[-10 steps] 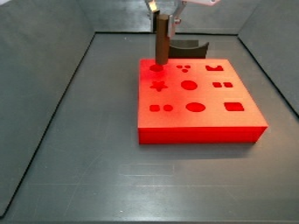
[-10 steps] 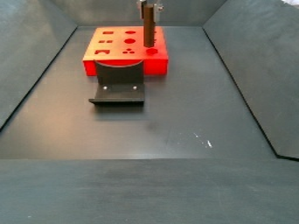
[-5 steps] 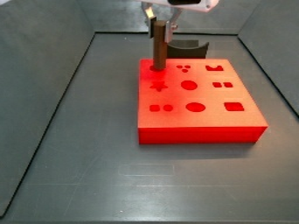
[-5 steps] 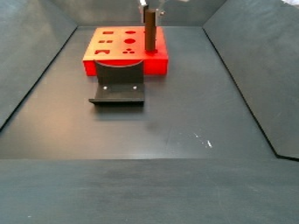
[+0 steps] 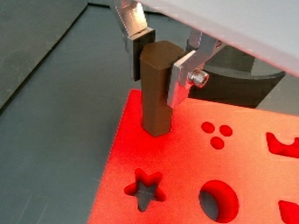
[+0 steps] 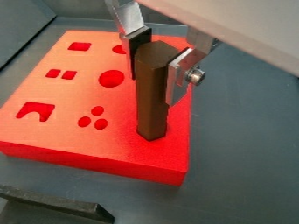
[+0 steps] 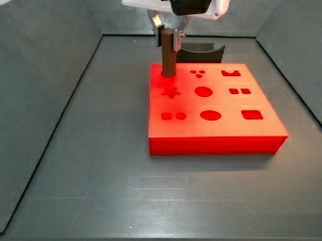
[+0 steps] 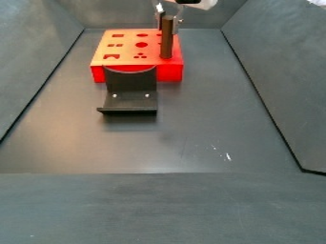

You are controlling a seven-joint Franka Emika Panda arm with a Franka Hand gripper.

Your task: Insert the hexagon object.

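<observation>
The hexagon object [image 5: 156, 105], a slim brown wooden peg, stands upright with its lower end in a hole at a corner of the red block [image 5: 251, 153]. It also shows in the other wrist view [image 6: 149, 109] and in both side views [image 7: 168, 58] [image 8: 165, 38]. My gripper [image 5: 162, 66] is over that corner and shut on the peg's top, with one silver finger on each side [image 6: 158, 68]. From the side the gripper shows above the block [image 7: 169, 33] [image 8: 165, 11].
The red block [image 7: 214, 136] [image 8: 178, 69] [image 6: 128, 149] has several shaped holes, among them a star [image 5: 145, 188] and rounds. A dark grey curved holder [image 7: 201, 49] [image 8: 129, 95] lies near one side of the block. Grey walls ring the dark floor.
My gripper has come down with the peg. The peg's lower end has sunk into the corner hole of the red block.
</observation>
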